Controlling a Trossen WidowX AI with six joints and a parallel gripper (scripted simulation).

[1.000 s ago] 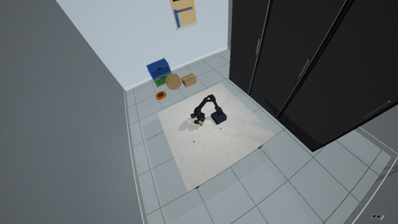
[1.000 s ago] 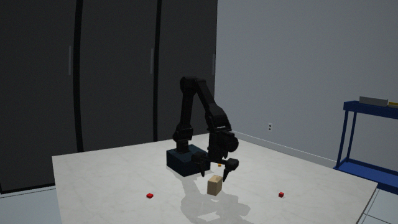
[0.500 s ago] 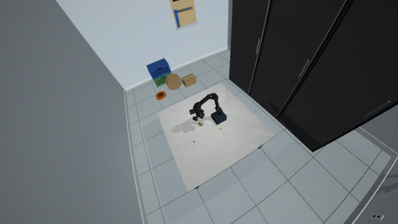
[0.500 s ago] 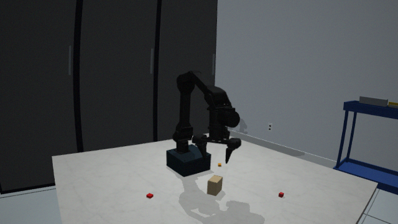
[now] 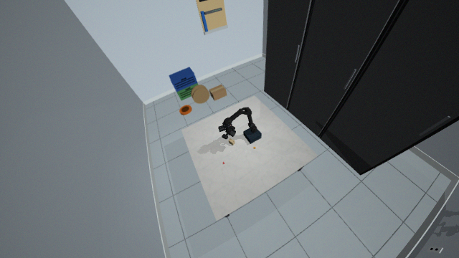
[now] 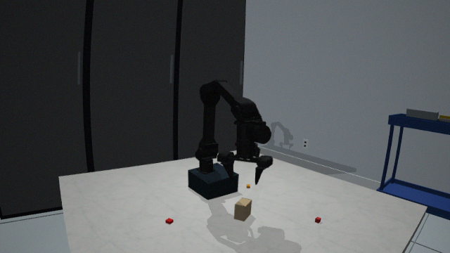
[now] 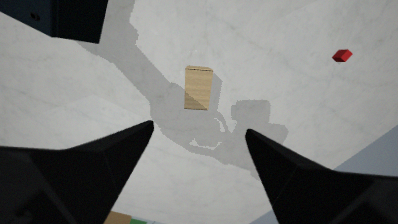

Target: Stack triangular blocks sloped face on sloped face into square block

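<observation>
Wooden block pair, light tan, sits on the pale table below the gripper. Gripper is open wide, nothing between the fingers, and hangs above the table with a gap to the block. In the wrist view the block lies ahead of the fingertips, between their two lines, a bit nearer the left-hand one in that view. Its long axis as seen there runs roughly away from the gripper, across the line joining the tips. The two triangular pieces read as one squared block; a thin dark line shows near its far end, and the top looks about level. Can't tell whether the ends are exactly even. Only one arm, so no nearer-hand choice.

Looks like the stacking is done or very near it. Coming move, if any, is up and away from the block; no regrasp seems needed unless the ends are off. Risk: dipping or swinging back could clip the block with a finger and split the pair.

Small red cube is off to one side of the gripper, well apart from the block. No container on the table.
</observation>
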